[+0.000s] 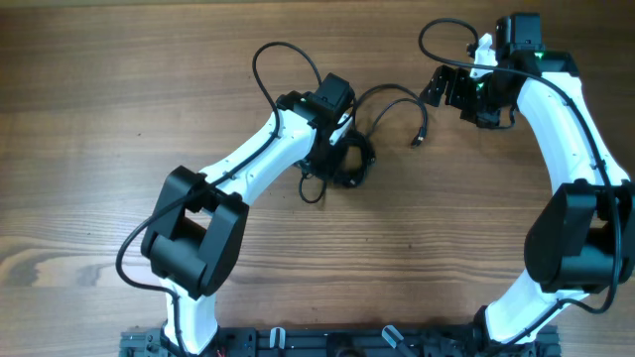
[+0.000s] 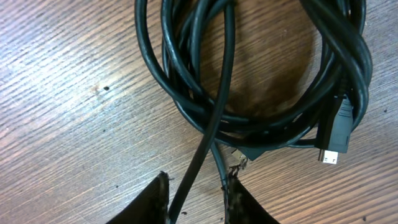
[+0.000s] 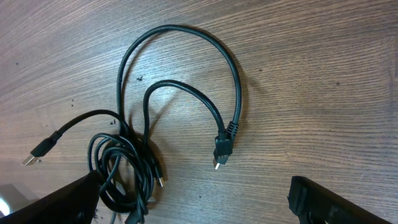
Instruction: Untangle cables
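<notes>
Left wrist — left fingers [image 2: 155, 205] straddling one cable strand [image 2: 214, 118], narrowly spread, not pinching; tangle [image 2: 280, 130] lying ahead — right fingers [image 3: 329, 205] spread wide, farther.

The left arm [image 1: 248, 164] stretches forward and rightward, the left gripper [image 2: 196, 190] pointed down with jaws narrowly parted, while the right arm [image 1: 566, 119] arcs forward and inward, the right gripper [image 3: 196, 196] spread wide.
</notes>
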{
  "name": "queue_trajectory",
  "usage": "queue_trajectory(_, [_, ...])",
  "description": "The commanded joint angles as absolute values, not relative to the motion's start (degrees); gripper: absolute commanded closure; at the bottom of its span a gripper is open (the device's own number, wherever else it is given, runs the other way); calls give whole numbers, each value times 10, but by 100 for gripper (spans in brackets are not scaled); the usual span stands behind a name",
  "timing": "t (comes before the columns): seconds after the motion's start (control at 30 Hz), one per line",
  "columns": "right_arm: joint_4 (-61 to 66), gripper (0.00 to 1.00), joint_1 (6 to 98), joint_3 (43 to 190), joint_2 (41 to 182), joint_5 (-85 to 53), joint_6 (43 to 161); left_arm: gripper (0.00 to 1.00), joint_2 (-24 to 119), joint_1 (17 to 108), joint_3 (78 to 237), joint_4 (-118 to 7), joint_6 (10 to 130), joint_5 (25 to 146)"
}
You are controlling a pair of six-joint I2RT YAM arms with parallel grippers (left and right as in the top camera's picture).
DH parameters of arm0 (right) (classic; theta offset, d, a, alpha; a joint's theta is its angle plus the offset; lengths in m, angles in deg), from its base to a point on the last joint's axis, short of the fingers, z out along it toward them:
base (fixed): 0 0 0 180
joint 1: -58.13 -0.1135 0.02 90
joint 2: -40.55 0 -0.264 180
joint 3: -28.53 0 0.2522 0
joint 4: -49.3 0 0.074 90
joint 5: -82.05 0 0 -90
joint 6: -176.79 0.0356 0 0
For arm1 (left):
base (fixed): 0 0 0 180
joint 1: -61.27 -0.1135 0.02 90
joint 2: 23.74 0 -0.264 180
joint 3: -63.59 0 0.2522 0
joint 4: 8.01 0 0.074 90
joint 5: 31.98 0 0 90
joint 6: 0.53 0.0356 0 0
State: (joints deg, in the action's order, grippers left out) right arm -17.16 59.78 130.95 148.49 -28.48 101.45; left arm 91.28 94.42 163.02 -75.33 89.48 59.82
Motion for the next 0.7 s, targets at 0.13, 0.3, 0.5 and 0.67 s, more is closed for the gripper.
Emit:
queue_trajectory(0.13, [-172, 1, 596, 1319, 1475, -292, 1003, 79, 945, 940, 1621, -745, 904, 631])
queue_trajectory(0.3, [-172, 0, 596, 1319, 1475, -295, 1003, 96, 946, 940, 1618, -744, 903, 629])
queue_trajectory(0.5, [-162, 2, 592, 1318, 1479, -354, 996, 96, 887, 923, 1663, -748, 861, 635])
queue_trajectory(0.67, [-146, 4, 562, 1318, 1493, -412, 989, 96, 787, 922, 1675, -728, 829, 652])
